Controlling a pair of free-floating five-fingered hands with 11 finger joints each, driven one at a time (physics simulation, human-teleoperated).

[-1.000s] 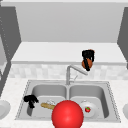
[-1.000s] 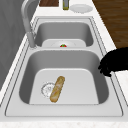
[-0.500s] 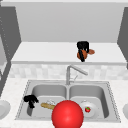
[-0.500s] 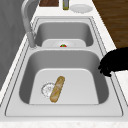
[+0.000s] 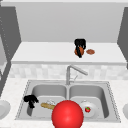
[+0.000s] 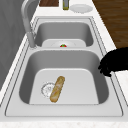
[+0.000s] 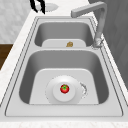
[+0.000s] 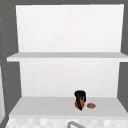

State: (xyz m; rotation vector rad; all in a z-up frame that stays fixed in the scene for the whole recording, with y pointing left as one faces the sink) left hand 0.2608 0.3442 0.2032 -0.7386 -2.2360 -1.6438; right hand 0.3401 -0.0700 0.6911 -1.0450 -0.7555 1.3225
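Observation:
My right hand [image 5: 80, 45] is up at the lower shelf [image 5: 50, 53] above the sink, fingers pointing down and curled on an orange-brown round item [image 5: 77, 51]. The upper view has the same right hand [image 8: 80, 96] over that item [image 8: 77, 104], with a flatter brown piece [image 8: 91, 105] lying just to its right on the shelf. My left hand [image 5: 30, 100] hangs open by the left basin's front-left corner; in the left side view this hand [image 6: 115, 63] hovers above the sink's front rim. A baguette [image 6: 57, 88] lies on the left basin's floor, next to the drain.
A big red ball [image 5: 67, 115] sits in front of the sink's divider. The right basin holds a white plate [image 7: 56, 98] with a small red fruit [image 7: 64, 88]. The faucet [image 5: 73, 72] swings toward the right basin. White plates [image 5: 3, 108] sit on the counter at both ends.
The right hand rose with the orange-brown item and shifted a little left, reaching the shelf beside the flat brown piece. The left hand has stayed put.

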